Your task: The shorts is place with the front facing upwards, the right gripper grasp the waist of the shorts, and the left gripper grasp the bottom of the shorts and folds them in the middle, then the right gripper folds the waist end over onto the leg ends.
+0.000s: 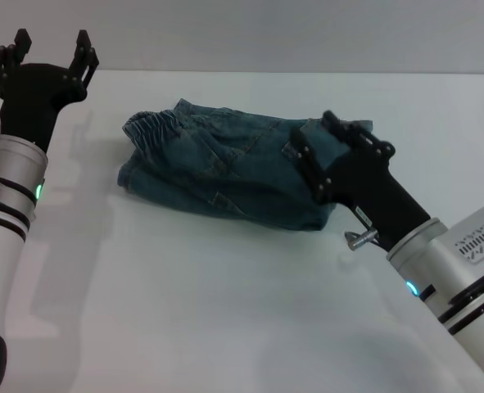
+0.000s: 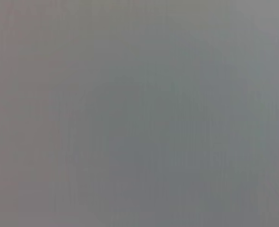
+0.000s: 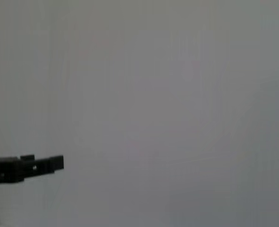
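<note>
White tabletop (image 1: 225,311) carries the shorts (image 1: 225,172), folded, long axis crosswise. Right tool (image 1: 332,151), partly closed, hangs over their right end; left tool (image 1: 49,53), spread, sits well apart.

A: What does the left wrist view give us?

B: A flat, featureless grey field from edge to edge (no edges, objects or fingers can be made out in it).

A: Any variation at all?

B: Only a faint drift in tone, a touch warmer on one side and cooler, bluish-grey on the other. Whatever the surface is, I cannot tell.
</note>
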